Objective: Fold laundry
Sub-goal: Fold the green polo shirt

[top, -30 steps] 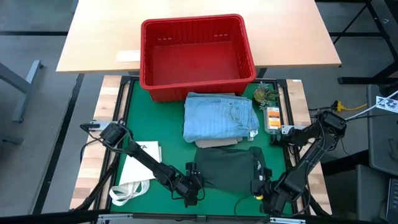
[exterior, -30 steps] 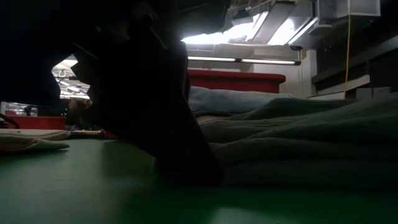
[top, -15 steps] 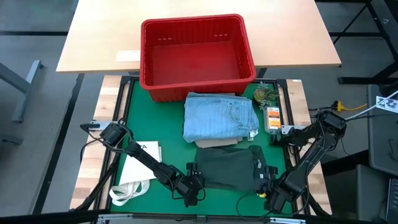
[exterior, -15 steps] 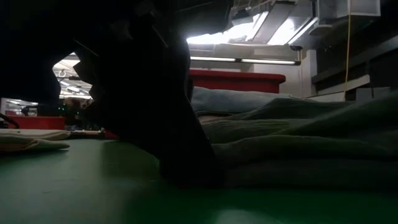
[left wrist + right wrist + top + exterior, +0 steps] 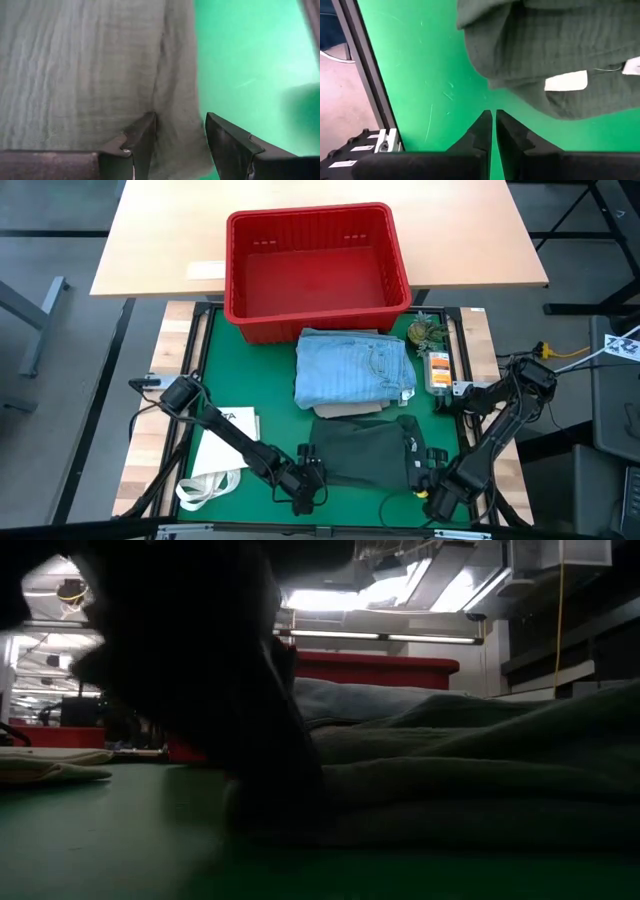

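Note:
A dark green-grey garment [image 5: 365,450] lies folded flat on the green mat near the table's front edge. My left gripper [image 5: 310,477] stands open at its near left corner, slanting down, with the cloth's left edge [image 5: 177,100] between the fingers. My right gripper [image 5: 422,476] is at the garment's near right corner, pointing down. Its fingers [image 5: 494,117] are shut over bare mat, just short of the cloth's rounded edge with its white label [image 5: 565,80]. A folded light blue piece [image 5: 355,368] lies farther back on a beige piece [image 5: 345,410]. My left gripper has one fingertip [image 5: 145,132] lying against the garment's top surface where a crease starts, near the left edge. The other finger [image 5: 220,137] stands beside that edge over the mat. Whether the fingers pinch the cloth I cannot tell. The garment lies flat on the mat.
A red basket [image 5: 315,270] stands at the back of the mat. A white tote bag [image 5: 220,455] lies left of my left arm. Small items [image 5: 438,365] sit along the right rail. The metal frame edge [image 5: 365,75] runs close beside my right gripper.
In the low view my left gripper has shifted a little up and toward the table's left edge at the garment's edge. My right gripper has tipped slightly at the near right corner. The garment has stayed lying where it was.

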Controlling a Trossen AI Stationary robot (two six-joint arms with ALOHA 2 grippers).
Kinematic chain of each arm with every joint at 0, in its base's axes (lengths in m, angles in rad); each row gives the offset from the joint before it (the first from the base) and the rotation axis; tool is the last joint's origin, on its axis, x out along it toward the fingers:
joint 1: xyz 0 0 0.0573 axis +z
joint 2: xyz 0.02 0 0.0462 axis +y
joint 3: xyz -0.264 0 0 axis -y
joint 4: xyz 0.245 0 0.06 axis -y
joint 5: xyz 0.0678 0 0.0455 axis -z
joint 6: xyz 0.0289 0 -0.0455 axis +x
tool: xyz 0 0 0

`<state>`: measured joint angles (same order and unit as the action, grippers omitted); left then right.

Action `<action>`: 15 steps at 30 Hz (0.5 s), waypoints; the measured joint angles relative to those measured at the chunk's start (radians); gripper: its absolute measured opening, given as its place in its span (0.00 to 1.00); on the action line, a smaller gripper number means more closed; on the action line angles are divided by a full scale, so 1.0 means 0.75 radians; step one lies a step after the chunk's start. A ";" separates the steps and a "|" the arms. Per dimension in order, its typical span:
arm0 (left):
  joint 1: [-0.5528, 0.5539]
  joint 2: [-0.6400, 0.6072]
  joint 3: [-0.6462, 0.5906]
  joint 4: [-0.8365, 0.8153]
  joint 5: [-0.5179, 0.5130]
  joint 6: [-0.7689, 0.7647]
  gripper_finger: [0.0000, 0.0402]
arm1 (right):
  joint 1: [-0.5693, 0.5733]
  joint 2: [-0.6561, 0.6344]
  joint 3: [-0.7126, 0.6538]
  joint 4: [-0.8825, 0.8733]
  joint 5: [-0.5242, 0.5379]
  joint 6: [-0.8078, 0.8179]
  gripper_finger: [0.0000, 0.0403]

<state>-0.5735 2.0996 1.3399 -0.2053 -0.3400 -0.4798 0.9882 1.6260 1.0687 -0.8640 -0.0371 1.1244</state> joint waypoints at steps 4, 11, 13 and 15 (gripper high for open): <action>0.000 -0.051 0.000 0.005 0.019 0.004 0.42 | -0.012 0.000 0.000 0.002 -0.032 0.001 0.07; 0.000 -0.108 0.001 0.016 0.039 0.060 0.42 | -0.009 0.000 0.000 -0.006 -0.048 0.001 0.25; 0.002 -0.114 0.003 0.025 0.029 0.070 0.42 | -0.009 0.000 0.000 -0.005 -0.050 0.000 0.30; 0.008 -0.114 0.004 0.024 0.022 0.070 0.42 | -0.021 -0.006 0.000 -0.010 -0.104 -0.003 0.34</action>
<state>-0.5672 2.0144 1.3430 -0.1872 -0.3233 -0.4270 0.9723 1.6217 1.0687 -0.8714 -0.1148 1.1224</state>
